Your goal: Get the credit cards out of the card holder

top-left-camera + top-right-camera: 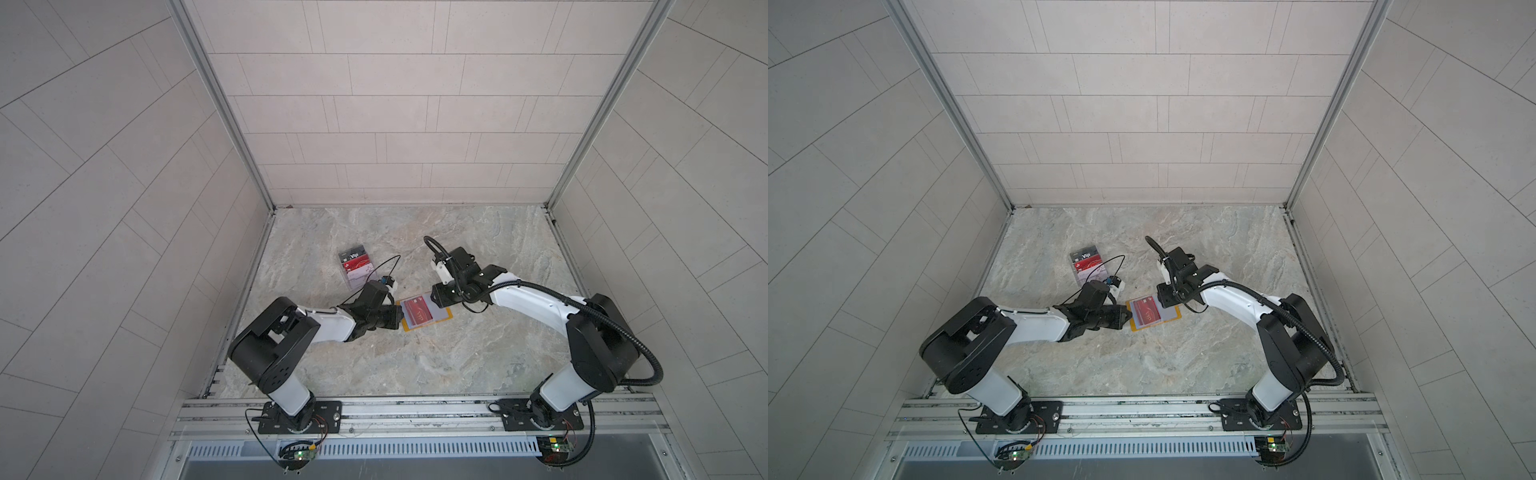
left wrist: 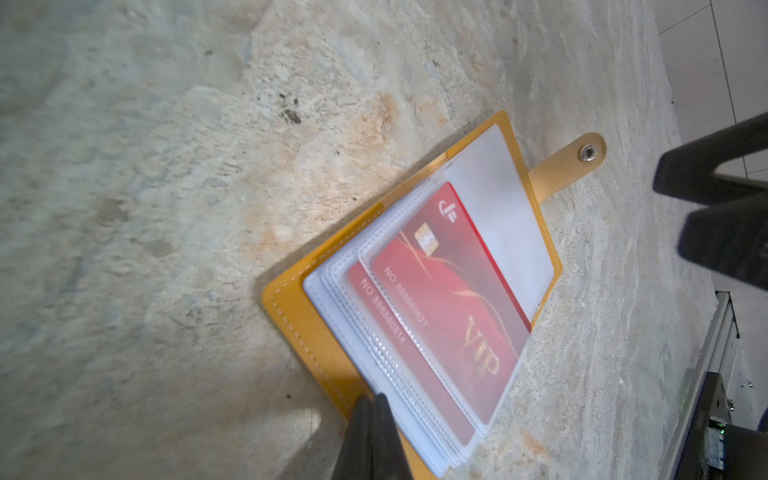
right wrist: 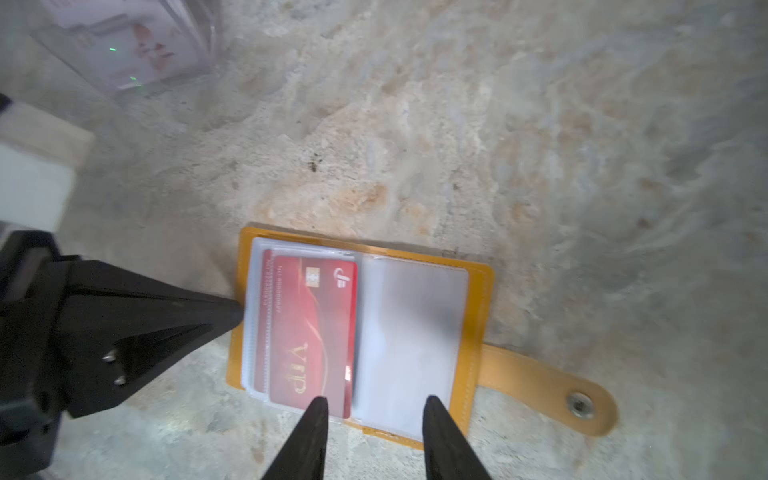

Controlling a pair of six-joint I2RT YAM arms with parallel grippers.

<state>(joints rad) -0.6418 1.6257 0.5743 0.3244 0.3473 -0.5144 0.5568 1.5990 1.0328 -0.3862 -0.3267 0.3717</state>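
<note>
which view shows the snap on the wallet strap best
Left wrist: the snap is sharp and in full view. Right wrist shows it whole but blurred. In both top views it is too small to make out.

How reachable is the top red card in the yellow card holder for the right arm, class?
Probably yes: the right tool hangs open by the near edge of the top red card, nothing between. The left tool, shut, sits at the opposite side of the card holder, out of the way. The clear sleeve may resist.
</note>
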